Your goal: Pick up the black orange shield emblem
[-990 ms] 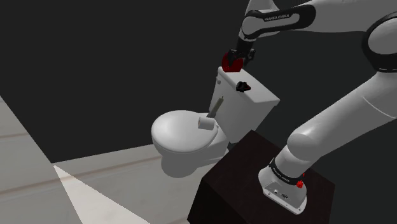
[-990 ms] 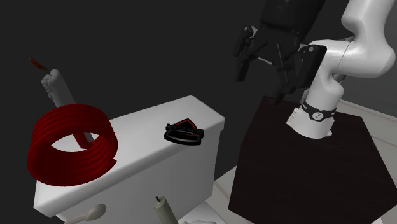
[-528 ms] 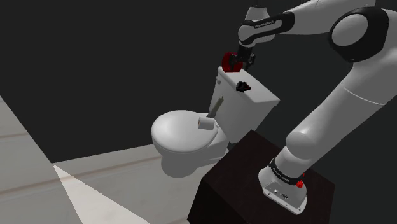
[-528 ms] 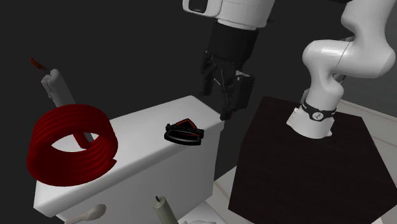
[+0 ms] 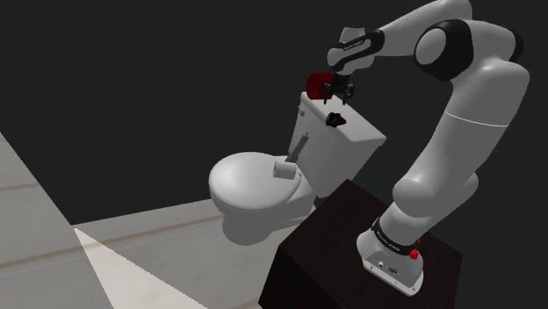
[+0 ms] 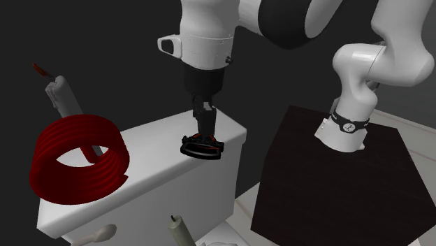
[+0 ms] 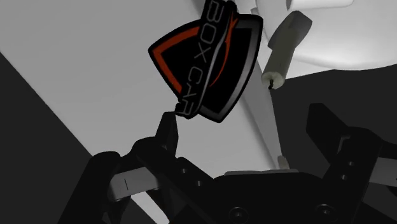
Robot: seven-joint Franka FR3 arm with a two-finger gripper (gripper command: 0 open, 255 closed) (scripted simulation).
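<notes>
The shield emblem is black with an orange-red edge and lies flat on the white toilet tank lid, near its front edge. In the shoulder view the emblem is a small dark shape on the tank top. My gripper hangs straight down just above it, fingertips close to its upper face. In the wrist view the emblem lies ahead of my gripper, nearer the one finger; the fingers stand apart with nothing between them.
A dark red ribbed ring sits at the tank's far end with a white candle behind it. A second candle leans below the tank front. The toilet bowl lies beyond; the dark stand is beside the tank.
The arm swung across from over the stand's side to above the tank lid, and the gripper came down to just over the emblem. The emblem has not moved.
</notes>
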